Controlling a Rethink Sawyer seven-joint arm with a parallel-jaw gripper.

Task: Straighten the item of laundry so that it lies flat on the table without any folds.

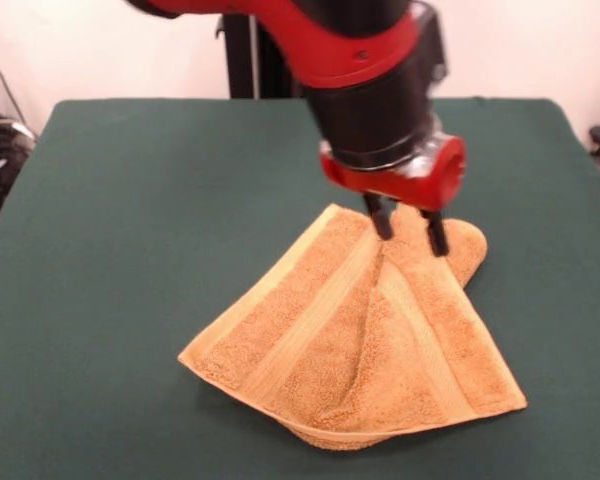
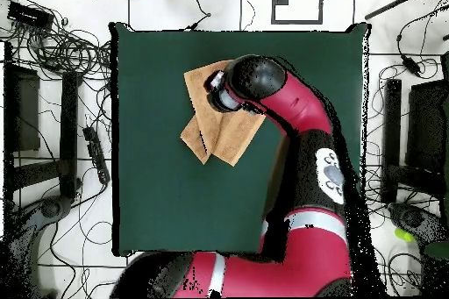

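Observation:
The orange-tan towel point(image 1: 360, 340) lies folded over itself on the dark green table point(image 1: 130, 200), right of centre in the front view. Paler bands run diagonally across it and a raised crease runs up towards its far corner. My gripper point(image 1: 410, 238) hangs over that far corner with its two black fingers point(image 1: 380, 218) apart, their tips at the cloth. Nothing is held between them. In the overhead view the towel point(image 2: 219, 133) shows partly, and the arm's wrist point(image 2: 248, 85) covers its far part and the gripper.
Green tabletop point(image 2: 175, 190) lies bare on all sides of the towel. Cables and equipment point(image 2: 53, 46) lie on the floor beyond the table edges. The arm point(image 2: 307, 138) reaches across the table from the base side.

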